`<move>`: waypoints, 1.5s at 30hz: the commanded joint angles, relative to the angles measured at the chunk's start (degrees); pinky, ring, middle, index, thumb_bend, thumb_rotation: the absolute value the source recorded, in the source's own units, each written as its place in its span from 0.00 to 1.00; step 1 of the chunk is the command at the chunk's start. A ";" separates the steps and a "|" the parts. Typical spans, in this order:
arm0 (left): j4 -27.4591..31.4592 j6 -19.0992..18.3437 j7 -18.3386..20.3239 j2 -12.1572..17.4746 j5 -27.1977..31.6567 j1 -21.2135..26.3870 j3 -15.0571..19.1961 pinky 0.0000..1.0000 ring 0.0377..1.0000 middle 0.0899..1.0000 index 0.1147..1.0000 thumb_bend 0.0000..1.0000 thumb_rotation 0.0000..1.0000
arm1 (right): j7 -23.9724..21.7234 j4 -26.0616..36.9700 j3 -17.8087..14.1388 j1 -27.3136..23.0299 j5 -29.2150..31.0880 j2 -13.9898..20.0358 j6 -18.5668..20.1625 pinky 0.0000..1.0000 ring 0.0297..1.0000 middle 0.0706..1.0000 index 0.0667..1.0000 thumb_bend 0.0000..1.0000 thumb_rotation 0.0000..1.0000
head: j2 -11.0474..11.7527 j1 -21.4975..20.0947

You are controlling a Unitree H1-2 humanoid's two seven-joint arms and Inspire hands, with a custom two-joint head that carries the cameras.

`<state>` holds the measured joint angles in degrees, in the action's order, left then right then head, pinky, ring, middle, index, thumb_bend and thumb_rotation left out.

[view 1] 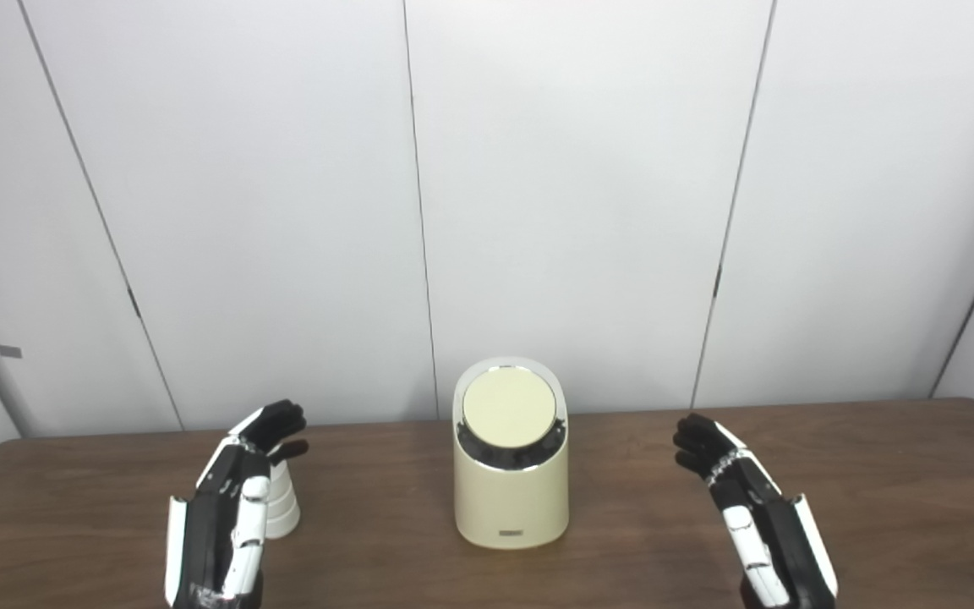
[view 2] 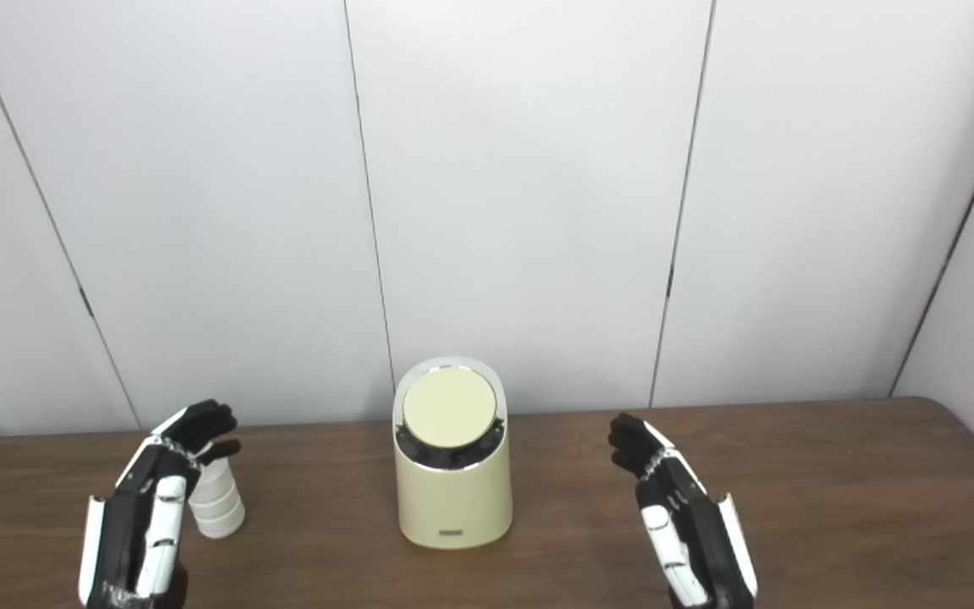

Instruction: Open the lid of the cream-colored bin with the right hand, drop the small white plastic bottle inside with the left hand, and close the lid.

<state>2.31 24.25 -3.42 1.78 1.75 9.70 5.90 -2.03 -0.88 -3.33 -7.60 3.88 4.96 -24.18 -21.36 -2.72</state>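
Toward the desk's [view 1: 876, 474] far edge, midway along, we see the bin [view 1: 511, 499], lid [view 1: 509, 408] closed. Bottle [view 2: 216, 506] stands upright toward the left edge. Left robot hand [view 1: 229, 499] raised well above the table, partly hiding the bottle, fingers together and slightly curled, holding nothing. Right robot hand [view 1: 753, 507] well right of the bin, fingers together and slightly curled, empty.
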 commanded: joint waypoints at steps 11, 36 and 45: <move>0.88 1.76 0.24 0.57 -0.46 1.75 -0.11 0.71 0.76 0.75 0.74 0.24 0.71 | -0.31 1.31 -0.24 -1.68 0.41 0.23 -2.47 0.83 0.84 0.84 0.81 0.18 0.77 | 0.03 -0.04; 0.22 1.88 -0.34 -0.02 -1.65 3.02 -0.38 0.70 0.75 0.75 0.74 0.22 0.72 | 0.11 15.71 3.12 -10.99 -18.03 1.38 21.63 0.89 0.92 0.90 0.90 0.67 0.84 | 0.25 0.33; 0.01 1.89 -0.32 -0.09 -1.40 3.34 -0.40 0.71 0.76 0.75 0.74 0.23 0.72 | -3.20 21.59 7.07 -19.86 -24.69 1.36 38.36 0.80 0.89 0.92 0.92 0.71 0.66 | 0.31 0.29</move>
<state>1.66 24.26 -3.53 1.60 0.64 10.83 5.57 -5.24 18.43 3.58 -24.75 -19.62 6.41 13.36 -21.09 -2.46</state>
